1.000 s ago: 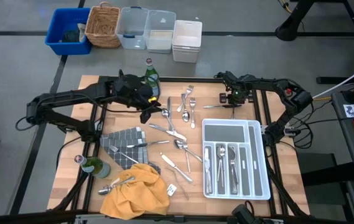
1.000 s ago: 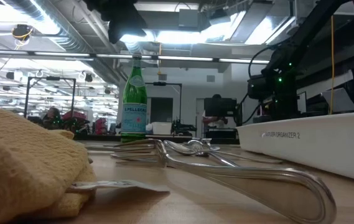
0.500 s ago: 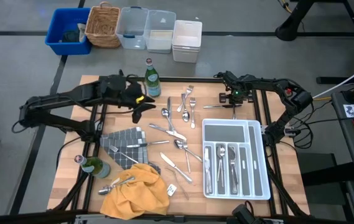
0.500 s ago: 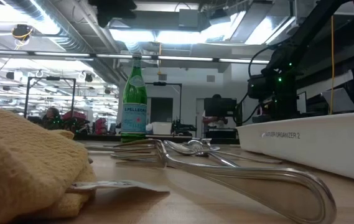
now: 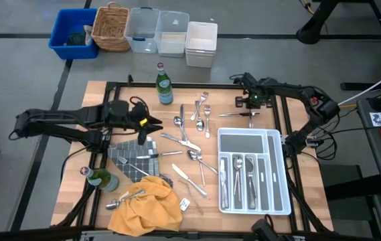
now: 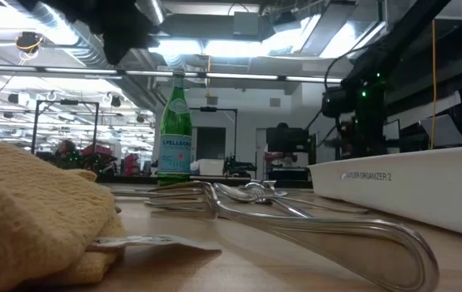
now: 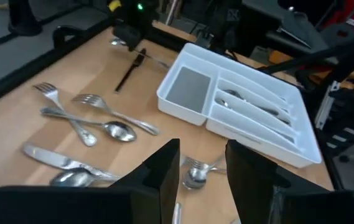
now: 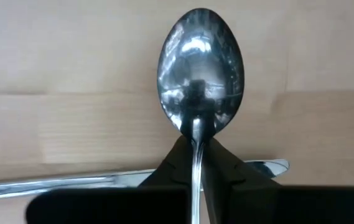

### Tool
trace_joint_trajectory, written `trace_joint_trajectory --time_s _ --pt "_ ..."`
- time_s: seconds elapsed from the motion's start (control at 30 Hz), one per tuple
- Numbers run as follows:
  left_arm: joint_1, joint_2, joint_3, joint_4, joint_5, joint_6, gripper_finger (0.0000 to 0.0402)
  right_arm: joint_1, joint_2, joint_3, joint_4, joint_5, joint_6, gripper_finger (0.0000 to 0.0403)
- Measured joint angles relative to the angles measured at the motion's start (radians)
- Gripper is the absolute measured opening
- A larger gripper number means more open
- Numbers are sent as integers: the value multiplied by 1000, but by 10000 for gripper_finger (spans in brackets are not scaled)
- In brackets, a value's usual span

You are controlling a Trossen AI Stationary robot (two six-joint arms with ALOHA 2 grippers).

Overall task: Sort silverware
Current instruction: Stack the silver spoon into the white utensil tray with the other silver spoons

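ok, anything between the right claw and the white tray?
High view: a silver utensil lies on the wood between the right claw, shut on a spoon, and the tray.

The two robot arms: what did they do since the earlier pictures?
The left claw pulled back from beside the green bottle toward the table's left side, open and empty. The right claw closed on a spoon at the table's far edge. The white tray and loose silverware stayed put.
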State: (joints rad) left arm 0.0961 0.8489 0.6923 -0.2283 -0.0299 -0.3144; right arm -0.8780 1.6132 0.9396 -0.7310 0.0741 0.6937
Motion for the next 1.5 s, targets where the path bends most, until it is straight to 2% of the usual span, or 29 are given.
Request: trace_joint_trajectory --time_s 0.13,0.43,0.77,0.87,1.13,1.5 --pt "-20 6 -50 37 0 0 117 0 -28 55 -24 -42 0 14" --pt "-33 7 -82 58 0 0 117 2 -39 231 -235 -136 -69 15" --pt "-33 7 -82 61 0 2 117 6 -40 409 -405 -438 -127 17" --pt "-33 8 -82 61 0 -16 117 33 -41 437 -421 -490 -127 16" --pt "-33 11 -82 59 0 -24 117 203 -41 456 -430 -597 -106 16" --pt "-33 11 -82 60 0 -26 117 568 -41 456 -422 -521 71 16"
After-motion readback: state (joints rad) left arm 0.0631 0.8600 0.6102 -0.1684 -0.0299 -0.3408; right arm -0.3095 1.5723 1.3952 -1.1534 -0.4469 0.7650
